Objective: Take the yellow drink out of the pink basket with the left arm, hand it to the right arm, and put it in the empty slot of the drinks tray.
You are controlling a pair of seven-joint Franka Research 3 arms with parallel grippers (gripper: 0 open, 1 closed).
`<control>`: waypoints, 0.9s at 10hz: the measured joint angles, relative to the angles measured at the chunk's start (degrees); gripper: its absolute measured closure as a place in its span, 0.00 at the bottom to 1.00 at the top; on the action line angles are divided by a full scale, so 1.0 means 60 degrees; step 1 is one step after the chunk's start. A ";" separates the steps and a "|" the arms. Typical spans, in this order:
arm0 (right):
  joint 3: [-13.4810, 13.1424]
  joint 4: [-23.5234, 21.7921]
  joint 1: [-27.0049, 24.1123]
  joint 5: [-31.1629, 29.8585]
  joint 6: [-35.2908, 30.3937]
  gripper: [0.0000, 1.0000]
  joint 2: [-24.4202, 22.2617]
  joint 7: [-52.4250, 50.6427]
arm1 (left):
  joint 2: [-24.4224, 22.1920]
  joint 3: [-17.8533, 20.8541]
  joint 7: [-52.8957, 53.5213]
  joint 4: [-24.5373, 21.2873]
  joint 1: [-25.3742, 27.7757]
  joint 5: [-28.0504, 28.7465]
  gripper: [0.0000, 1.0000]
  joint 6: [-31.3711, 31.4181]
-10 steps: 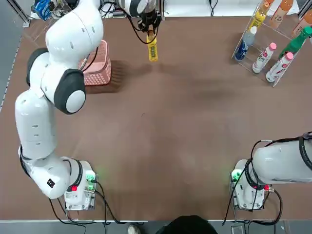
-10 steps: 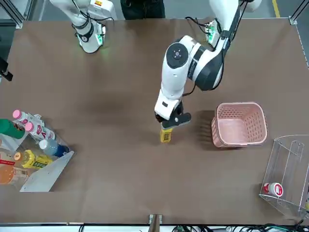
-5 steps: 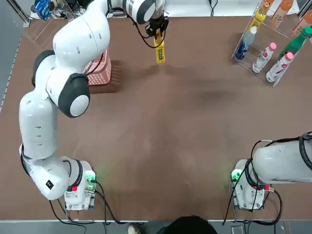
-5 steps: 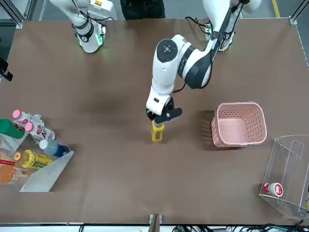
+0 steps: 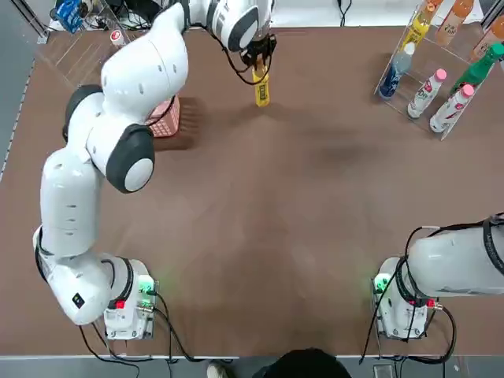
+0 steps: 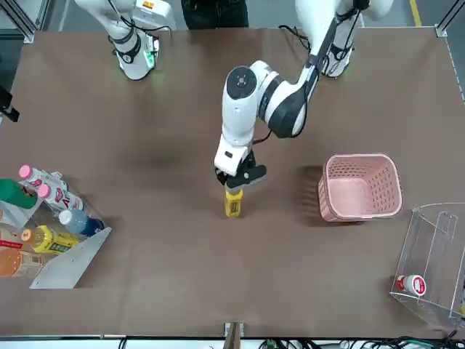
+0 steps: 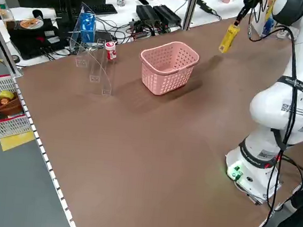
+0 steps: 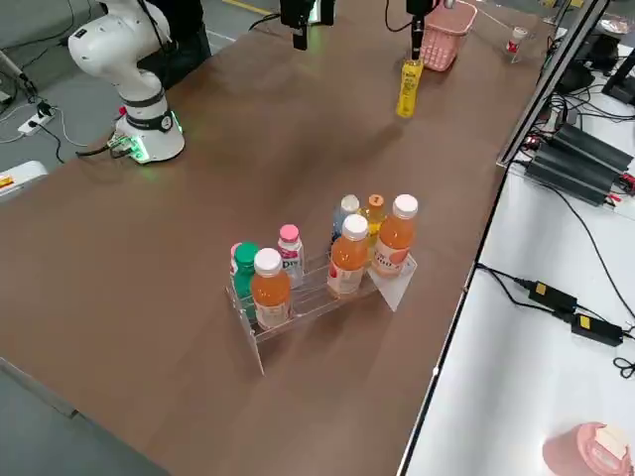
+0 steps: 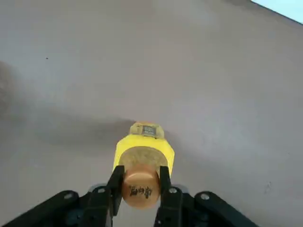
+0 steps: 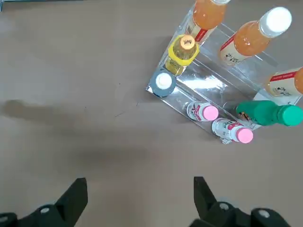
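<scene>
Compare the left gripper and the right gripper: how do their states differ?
The left gripper is shut on the yellow drink by its cap; the right gripper is open and empty.
The left's fingers stand close together, the right's wide apart.
Both have two black fingers.

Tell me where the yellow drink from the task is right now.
In the top view, the yellow drink hangs from the left gripper over the table's far side, just right of the pink basket.
</scene>
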 joint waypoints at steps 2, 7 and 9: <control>0.0000 0.0000 0.0000 0.0000 0.0000 0.01 0.0000 0.0000 | 0.0143 0.0006 -0.0263 0.0024 -0.0004 0.0000 0.66 0.0309; 0.0009 0.0000 0.0003 0.0000 0.0162 0.01 0.0000 0.0000 | 0.0656 0.0017 -0.0479 0.0051 -0.0010 0.0001 0.66 0.0860; 0.0025 0.0000 0.0011 0.0000 0.0192 0.01 0.0000 0.0000 | 0.0703 0.0052 -0.0480 0.0123 -0.0010 0.0002 0.66 0.0892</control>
